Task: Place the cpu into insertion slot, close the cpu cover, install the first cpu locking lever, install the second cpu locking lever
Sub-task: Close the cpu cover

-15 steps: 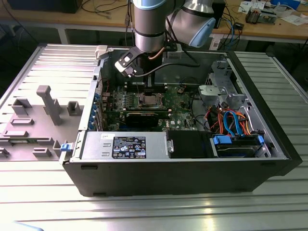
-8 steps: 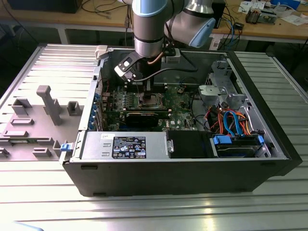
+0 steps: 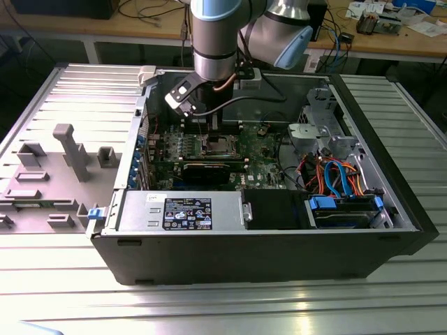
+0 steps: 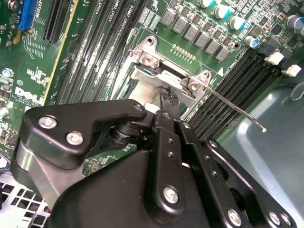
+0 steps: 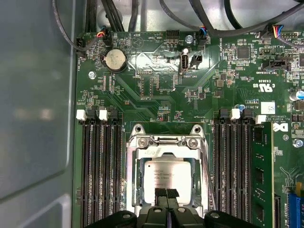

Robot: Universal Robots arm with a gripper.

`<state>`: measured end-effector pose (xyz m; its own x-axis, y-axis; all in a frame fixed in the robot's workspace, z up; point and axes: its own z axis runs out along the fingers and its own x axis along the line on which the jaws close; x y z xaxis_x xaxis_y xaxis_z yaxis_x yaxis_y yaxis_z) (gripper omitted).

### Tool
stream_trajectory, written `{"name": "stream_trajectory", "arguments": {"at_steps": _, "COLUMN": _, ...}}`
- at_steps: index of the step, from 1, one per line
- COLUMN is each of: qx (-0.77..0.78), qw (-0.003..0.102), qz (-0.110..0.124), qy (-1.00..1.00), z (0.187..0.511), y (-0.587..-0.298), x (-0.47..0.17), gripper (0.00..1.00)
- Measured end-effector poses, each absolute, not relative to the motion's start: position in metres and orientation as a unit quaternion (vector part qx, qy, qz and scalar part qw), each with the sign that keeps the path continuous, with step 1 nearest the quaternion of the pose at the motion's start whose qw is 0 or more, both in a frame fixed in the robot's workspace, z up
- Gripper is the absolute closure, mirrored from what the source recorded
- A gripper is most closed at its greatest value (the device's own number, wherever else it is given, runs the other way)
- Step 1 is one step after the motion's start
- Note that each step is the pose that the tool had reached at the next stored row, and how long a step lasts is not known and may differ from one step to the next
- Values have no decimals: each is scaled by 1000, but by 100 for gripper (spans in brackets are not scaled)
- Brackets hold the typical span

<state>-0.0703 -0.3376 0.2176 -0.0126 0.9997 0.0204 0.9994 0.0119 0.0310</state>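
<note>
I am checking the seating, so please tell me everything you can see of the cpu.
The cpu is a flat square chip with a silvery-grey metal top bearing small print. It lies flat in the window of the dull metal cpu cover. The shut black fingertips of the gripper overlap one edge; contact cannot be told.

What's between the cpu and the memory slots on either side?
In the first wrist view, the silvery frame of the cpu cover runs down both sides of the cpu, between it and the memory slots.
</note>
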Motion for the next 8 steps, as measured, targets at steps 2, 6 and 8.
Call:
{"name": "stream_trajectory", "arguments": {"at_steps": 2, "qx": 703, "qw": 4, "qz": 18, "qy": 711, "z": 218, "y": -338, "x": -71, "gripper": 89}}
{"name": "stream_trajectory", "arguments": {"at_steps": 6, "qx": 703, "qw": 4, "qz": 18, "qy": 711, "z": 217, "y": -338, "x": -77, "gripper": 89}}
{"name": "stream_trajectory", "arguments": {"at_steps": 8, "qx": 703, "qw": 4, "qz": 18, "qy": 711, "z": 216, "y": -338, "x": -79, "gripper": 89}}
